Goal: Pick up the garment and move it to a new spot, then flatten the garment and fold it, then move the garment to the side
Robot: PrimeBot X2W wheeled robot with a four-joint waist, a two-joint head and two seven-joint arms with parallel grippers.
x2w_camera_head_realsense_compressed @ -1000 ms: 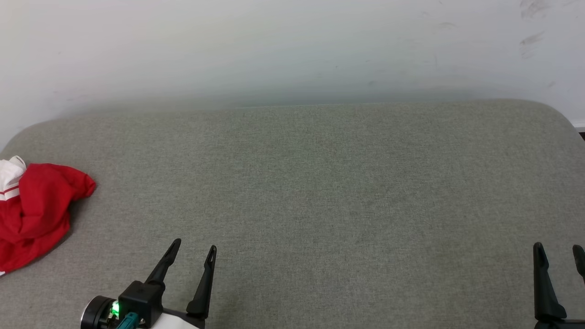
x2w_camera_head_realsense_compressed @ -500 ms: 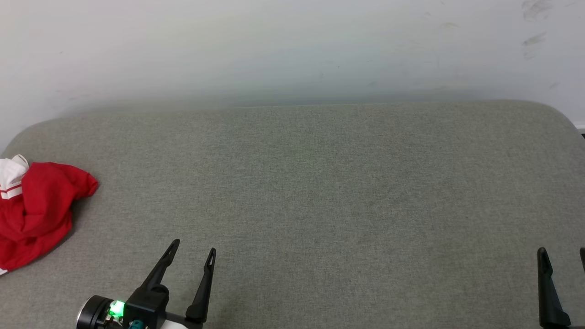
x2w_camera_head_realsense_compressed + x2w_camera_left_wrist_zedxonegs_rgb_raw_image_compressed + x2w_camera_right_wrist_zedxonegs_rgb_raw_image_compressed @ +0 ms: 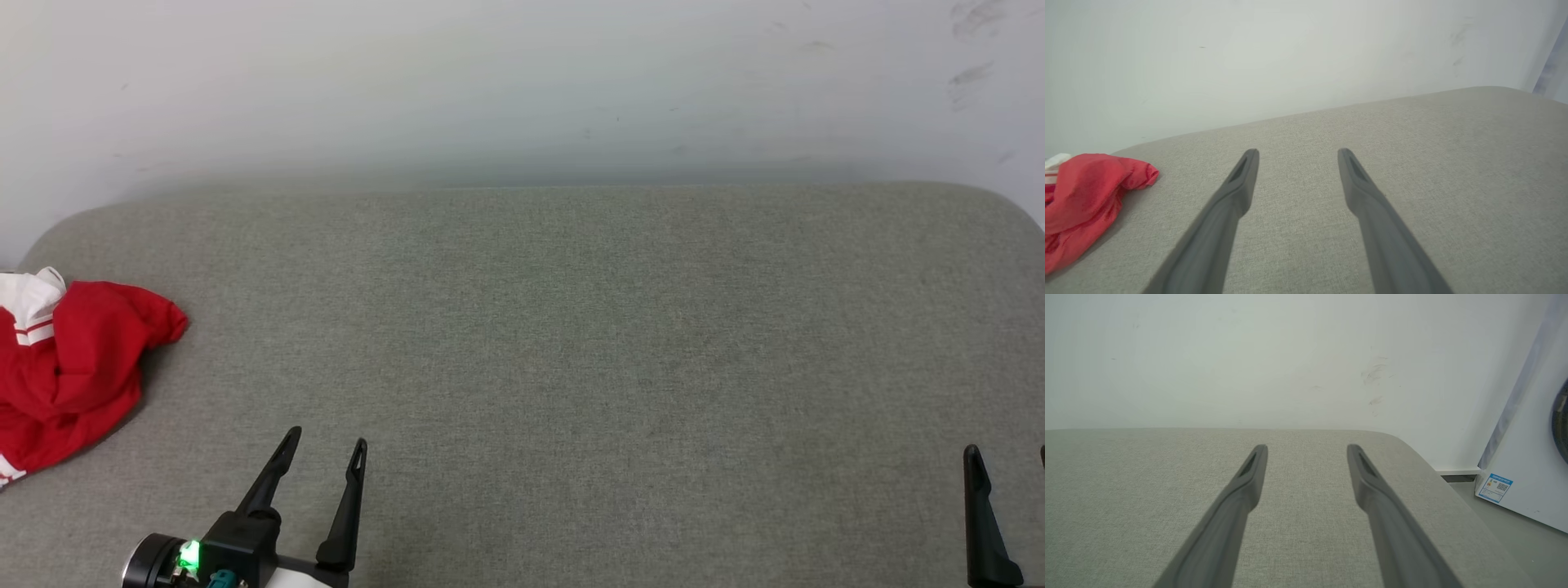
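— Where's the garment [image 3: 69,367]?
— Crumpled at the far left of the grey padded surface [image 3: 571,327], well apart from my left end effector [image 3: 325,441], which is spread wide and empty.
— And the right end effector [image 3: 1306,449]?
— Equally wide, holding nothing.

We see bright, soft, even light and no glare. The white wall [image 3: 522,73] darkens to a greyish band where it meets the grey fabric surface [image 3: 571,343]. The red garment [image 3: 73,367] throws a soft-edged shadow along its right and near sides; in the left wrist view it looks paler, pinkish. On the left gripper [image 3: 1297,151] and the right gripper [image 3: 1307,446] the dark fingers go blurry toward the bottom edge. A green indicator light [image 3: 188,555] glows on the left wrist.
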